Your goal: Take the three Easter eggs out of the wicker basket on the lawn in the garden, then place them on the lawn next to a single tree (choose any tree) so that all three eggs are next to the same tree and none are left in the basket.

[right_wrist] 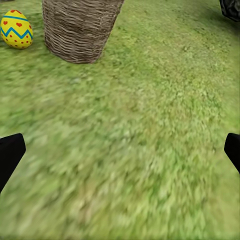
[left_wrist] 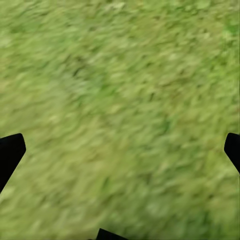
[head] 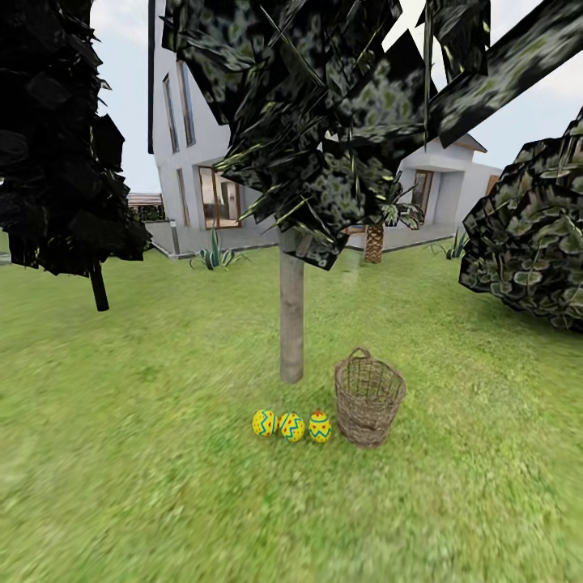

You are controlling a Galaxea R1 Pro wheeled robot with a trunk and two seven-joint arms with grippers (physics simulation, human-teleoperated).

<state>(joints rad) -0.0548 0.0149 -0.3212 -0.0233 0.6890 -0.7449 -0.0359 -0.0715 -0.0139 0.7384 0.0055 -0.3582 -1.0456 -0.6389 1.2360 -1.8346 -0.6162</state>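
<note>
Three yellow Easter eggs lie in a row on the lawn: one at the left, one in the middle, one upright at the right. They sit just in front of the pale trunk of the tree. The wicker basket stands right beside the eggs, and nothing shows through its open weave. In the right wrist view the basket and one egg lie ahead of my right gripper, whose fingers are spread wide over grass. My left gripper is open over bare grass.
A dark thin-trunked tree stands at the left and a large bush at the right. The white house, a small palm and spiky plants stand behind the lawn.
</note>
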